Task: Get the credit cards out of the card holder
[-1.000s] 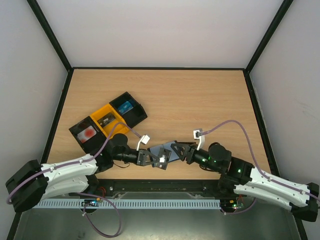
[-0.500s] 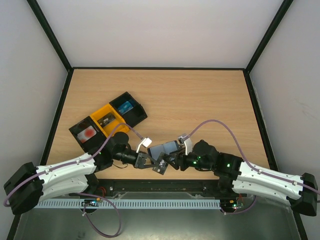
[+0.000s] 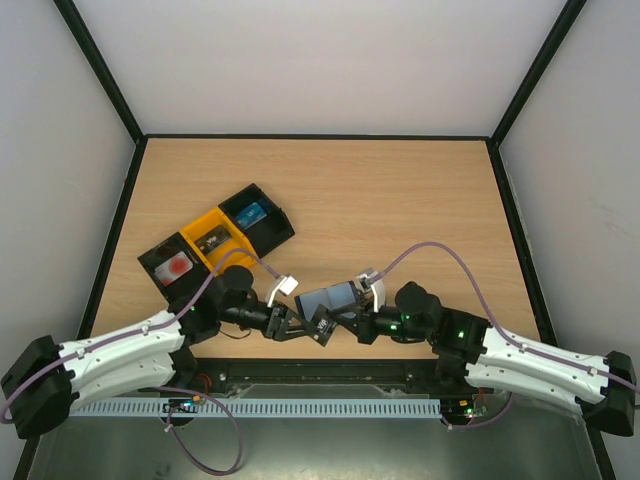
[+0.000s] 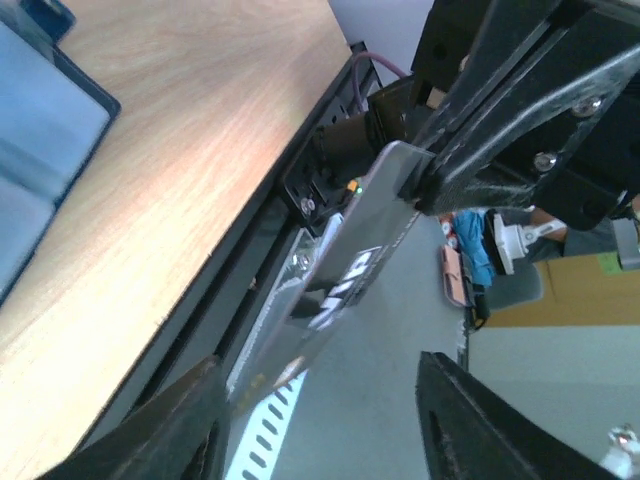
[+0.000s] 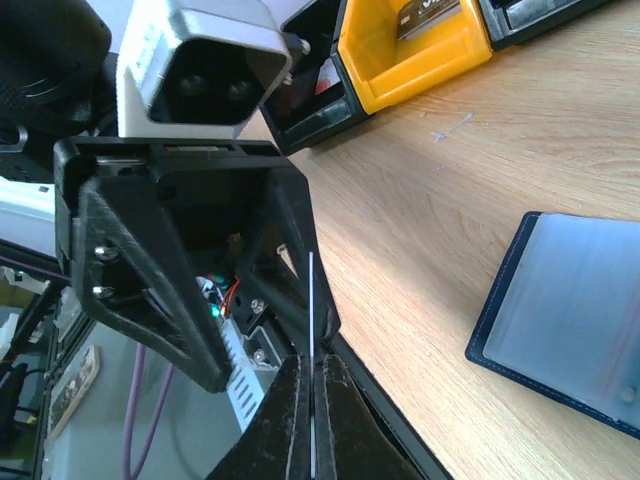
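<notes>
Credit card (image 4: 345, 265) pinched in right end effector (image 5: 311, 368)

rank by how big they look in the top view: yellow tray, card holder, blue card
1. yellow tray and card holder: look about alike and the holder is partly covered, so not ranked.
2. blue card: clearly smallest.

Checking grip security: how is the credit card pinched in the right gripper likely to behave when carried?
The credit card juts out flat from the right gripper without drooping, so it is probably stiff. Seen edge-on it is only a hairline, so it is likely very light. Its smooth, shiny face may slip or pivot in so narrow a pinch.
</notes>
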Robot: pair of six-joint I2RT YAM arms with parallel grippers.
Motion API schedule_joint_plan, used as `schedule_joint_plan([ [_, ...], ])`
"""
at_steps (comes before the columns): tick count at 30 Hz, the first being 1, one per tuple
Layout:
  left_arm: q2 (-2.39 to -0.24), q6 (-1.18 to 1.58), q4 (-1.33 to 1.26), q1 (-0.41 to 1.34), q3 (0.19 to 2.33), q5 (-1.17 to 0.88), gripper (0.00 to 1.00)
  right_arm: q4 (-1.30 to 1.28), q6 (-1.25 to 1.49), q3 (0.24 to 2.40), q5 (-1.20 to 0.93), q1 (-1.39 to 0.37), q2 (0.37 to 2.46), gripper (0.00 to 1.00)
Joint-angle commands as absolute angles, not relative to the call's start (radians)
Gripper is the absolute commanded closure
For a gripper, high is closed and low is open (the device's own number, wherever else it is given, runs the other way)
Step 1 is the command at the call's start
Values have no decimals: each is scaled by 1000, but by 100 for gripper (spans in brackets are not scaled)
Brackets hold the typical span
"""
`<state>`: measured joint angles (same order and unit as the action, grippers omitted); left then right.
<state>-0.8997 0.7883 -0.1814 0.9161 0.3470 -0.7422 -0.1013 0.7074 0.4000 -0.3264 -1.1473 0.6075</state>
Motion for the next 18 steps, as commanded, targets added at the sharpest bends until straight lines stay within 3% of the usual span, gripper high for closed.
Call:
schedule_joint_plan([
  [1, -823, 816, -143, 919, 384, -642, 40, -4, 757, 350, -323, -1147, 582, 98],
  [8, -655, 965, -133, 919, 386, -387, 19, 188, 899, 271, -199, -1146, 535, 98],
  [18, -452, 1068, -54, 918, 333, -129, 11, 437, 1098, 191, 68, -1147, 551, 98],
])
